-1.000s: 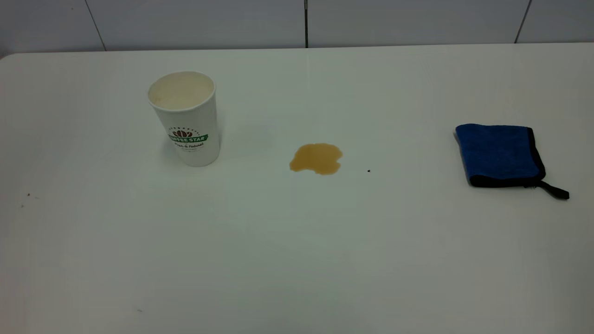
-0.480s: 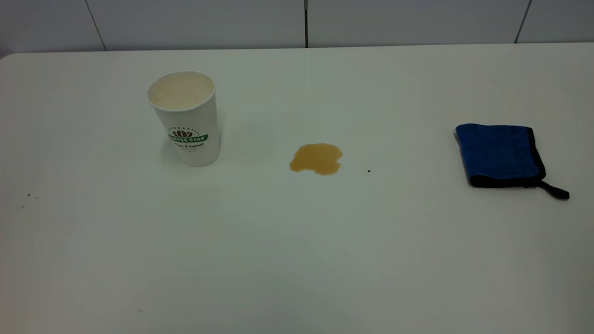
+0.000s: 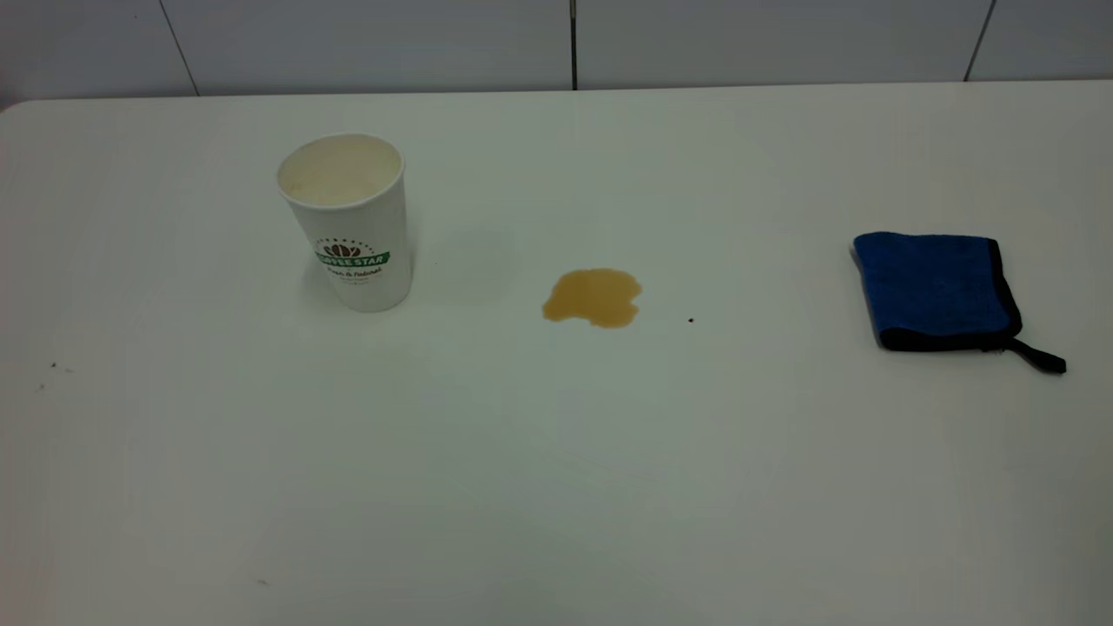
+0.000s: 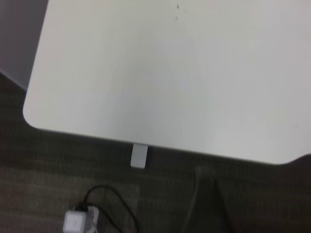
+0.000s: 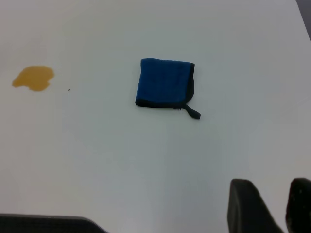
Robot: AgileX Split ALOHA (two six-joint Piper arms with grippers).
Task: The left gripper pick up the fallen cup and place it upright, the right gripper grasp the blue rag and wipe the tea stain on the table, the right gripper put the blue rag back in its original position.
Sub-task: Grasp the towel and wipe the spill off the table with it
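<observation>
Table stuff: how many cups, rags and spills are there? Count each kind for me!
Cups: 1, the cup, white and standing upright.
Rags: 1, the blue rag, lying flat.
Spills: 1, the tea stain, between the two.
Total: 3 things on the table.

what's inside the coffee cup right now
The cup stands upright on the table, mouth open. Only its cream inner wall shows near the rim; the bottom is hidden by the near wall, so any liquid left inside cannot be seen.
</observation>
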